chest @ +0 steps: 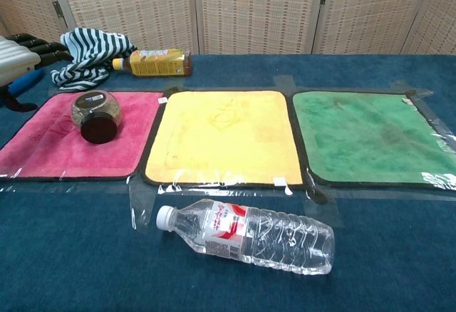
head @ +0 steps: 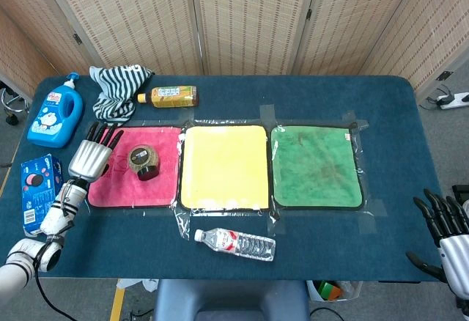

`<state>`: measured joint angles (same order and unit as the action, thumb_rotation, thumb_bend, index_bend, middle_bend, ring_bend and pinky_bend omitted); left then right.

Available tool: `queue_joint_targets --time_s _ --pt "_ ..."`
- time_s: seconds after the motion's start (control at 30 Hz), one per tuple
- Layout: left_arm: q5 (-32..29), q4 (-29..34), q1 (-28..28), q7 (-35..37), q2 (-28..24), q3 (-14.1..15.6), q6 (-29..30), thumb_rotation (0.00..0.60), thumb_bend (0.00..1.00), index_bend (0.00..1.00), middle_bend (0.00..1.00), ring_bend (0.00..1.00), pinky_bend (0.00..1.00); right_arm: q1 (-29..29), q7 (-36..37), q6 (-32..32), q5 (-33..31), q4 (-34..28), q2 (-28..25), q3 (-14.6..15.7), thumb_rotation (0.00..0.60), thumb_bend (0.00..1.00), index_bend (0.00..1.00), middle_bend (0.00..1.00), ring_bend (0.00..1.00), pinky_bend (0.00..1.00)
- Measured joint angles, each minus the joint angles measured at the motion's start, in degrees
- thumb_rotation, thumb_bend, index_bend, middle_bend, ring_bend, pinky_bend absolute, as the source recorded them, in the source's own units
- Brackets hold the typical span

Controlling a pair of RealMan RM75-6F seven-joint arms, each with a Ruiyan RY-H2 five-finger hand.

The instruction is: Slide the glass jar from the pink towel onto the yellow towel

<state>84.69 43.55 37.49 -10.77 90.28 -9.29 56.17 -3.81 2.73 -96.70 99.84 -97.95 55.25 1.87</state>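
Note:
The glass jar (head: 143,161) (chest: 96,115) lies on its side on the pink towel (head: 121,189) (chest: 50,148), black lid toward the front. The yellow towel (head: 223,167) (chest: 224,137) lies just right of the pink one. My left hand (head: 94,154) (chest: 25,55) hovers over the pink towel's left part, fingers apart, a short gap left of the jar and not touching it. My right hand (head: 448,233) hangs open off the table's front right corner, holding nothing.
A green towel (head: 316,165) lies right of the yellow one. A water bottle (head: 236,243) (chest: 249,237) lies in front of the towels. Behind them sit a tea bottle (head: 170,97), a striped cloth (head: 117,90), and a blue detergent bottle (head: 55,110); a blue box (head: 33,189) is at left.

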Motion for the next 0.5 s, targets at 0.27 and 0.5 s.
queue_joint_targets --time_s 0.27,0.5 --pt "-2.51 -6.78 2.23 0.85 3.58 -0.46 -2.59 0.6 0.3 0.02 0.0 0.0 0.0 0.18 -0.24 0.85 -0.77 -0.54 -0.09 -0.12 0.6 0.16 0.0 0.0 0.01 0.0" --pt "-3.53 -12.23 4.22 2.05 6.41 -0.19 -5.11 0.6 0.3 0.02 0.0 0.0 0.0 0.54 -1.37 1.51 -1.06 -1.49 -0.26 -0.39 0.6 0.16 0.0 0.0 0.01 0.0"
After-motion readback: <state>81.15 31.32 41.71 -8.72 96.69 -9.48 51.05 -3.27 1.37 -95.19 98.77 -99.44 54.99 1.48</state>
